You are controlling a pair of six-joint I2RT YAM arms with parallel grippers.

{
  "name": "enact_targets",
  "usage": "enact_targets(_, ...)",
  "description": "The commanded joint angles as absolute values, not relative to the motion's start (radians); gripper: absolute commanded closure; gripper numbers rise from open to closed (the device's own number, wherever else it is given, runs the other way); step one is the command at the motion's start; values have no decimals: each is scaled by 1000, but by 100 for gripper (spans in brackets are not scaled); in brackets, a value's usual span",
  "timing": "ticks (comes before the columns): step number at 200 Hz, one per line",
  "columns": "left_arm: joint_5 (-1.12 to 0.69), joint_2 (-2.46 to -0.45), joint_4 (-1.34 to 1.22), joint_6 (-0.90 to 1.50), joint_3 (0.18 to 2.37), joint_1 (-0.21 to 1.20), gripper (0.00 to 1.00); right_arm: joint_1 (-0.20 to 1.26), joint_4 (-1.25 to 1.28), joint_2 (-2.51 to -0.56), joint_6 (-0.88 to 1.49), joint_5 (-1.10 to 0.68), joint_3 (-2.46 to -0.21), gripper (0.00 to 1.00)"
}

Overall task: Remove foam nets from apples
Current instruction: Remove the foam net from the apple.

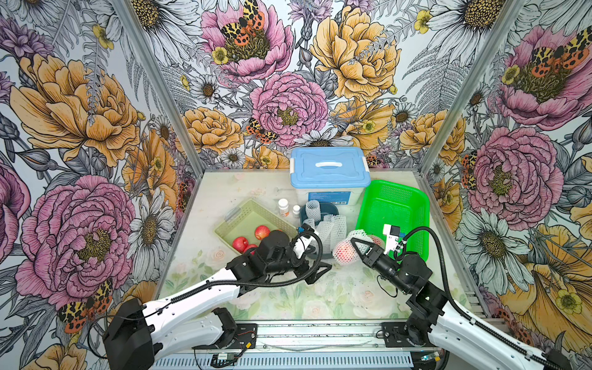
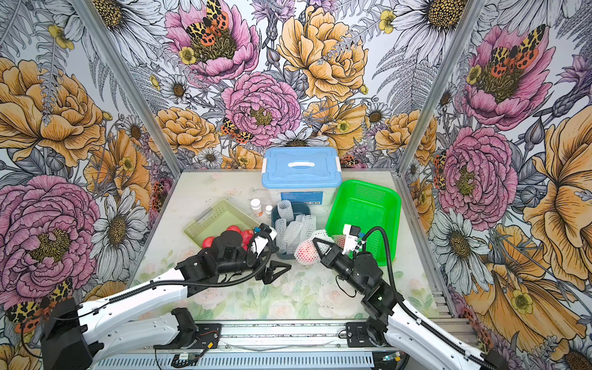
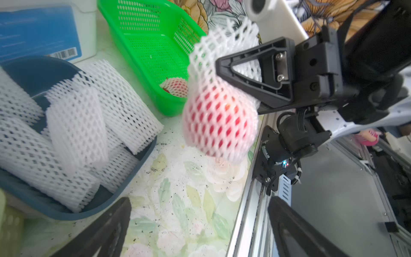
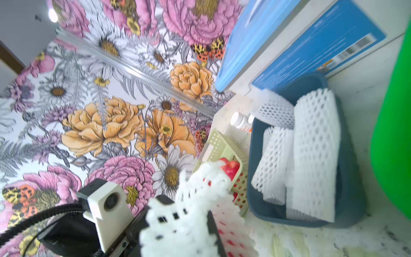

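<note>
1. My right gripper (image 1: 355, 242) is clamped shut on the loose upper end of a foam net (image 3: 213, 53). The white mesh is bunched between its black triangular fingers.
2. An apple (image 3: 219, 126) hangs inside that net below the grip. Its red skin shows through the diamond holes, and the net is stretched tight around it.
3. In both top views this netted apple sits near the middle of the table (image 1: 288, 298), between the blue tub (image 3: 55, 210) and the bright green basket (image 1: 400, 198). From the left wrist view it looks lifted clear of the tabletop, though it is blurred.
4. My left gripper (image 2: 276, 271) stands wide open and holds nothing. It is just beside the netted apple, on the side nearer my left arm, and is not touching it.
5. Empty foam nets (image 3: 75, 129) are piled in the blue tub, several overlapping and one leaning over the rim.
6. Four bare apples (image 1: 262, 232) lie in the pale green basket (image 1: 243, 208), partly hidden by my left arm.
7. A second netted apple (image 3: 175, 88) rests in a corner of the bright green basket.
8. A storage box (image 1: 330, 169) with a blue lid stands at the back of the table, behind the tub. Two small white pill bottles (image 1: 283, 206) stand upright between the pale green basket and the tub.
</note>
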State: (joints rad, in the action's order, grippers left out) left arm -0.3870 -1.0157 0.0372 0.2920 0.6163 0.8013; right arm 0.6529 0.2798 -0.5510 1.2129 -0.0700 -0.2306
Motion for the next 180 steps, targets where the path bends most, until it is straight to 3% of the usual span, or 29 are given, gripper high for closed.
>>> enact_targets(1,-627,-1034,-267,566,525,654,7,604,305,-516,1346,-166,-213,100)
enact_targets(45,-694,-1215,-423,741,607,730,22,594,503,-571,1402,-178,-181,100)
enact_targets(80,-714,-1401,-955,1054,547,750,37,595,813,-716,1480,-174,-129,100)
enact_targets(115,-694,-1563,-1308,1206,516,770,52,600,938,-790,1487,-160,-127,100)
enact_targets(142,-655,-1580,-1338,1193,495,784,53,594,870,-743,1451,-142,-138,100)
enact_targets(180,-633,-1504,-1175,1116,481,793,52,569,765,-648,1419,-94,-131,100)
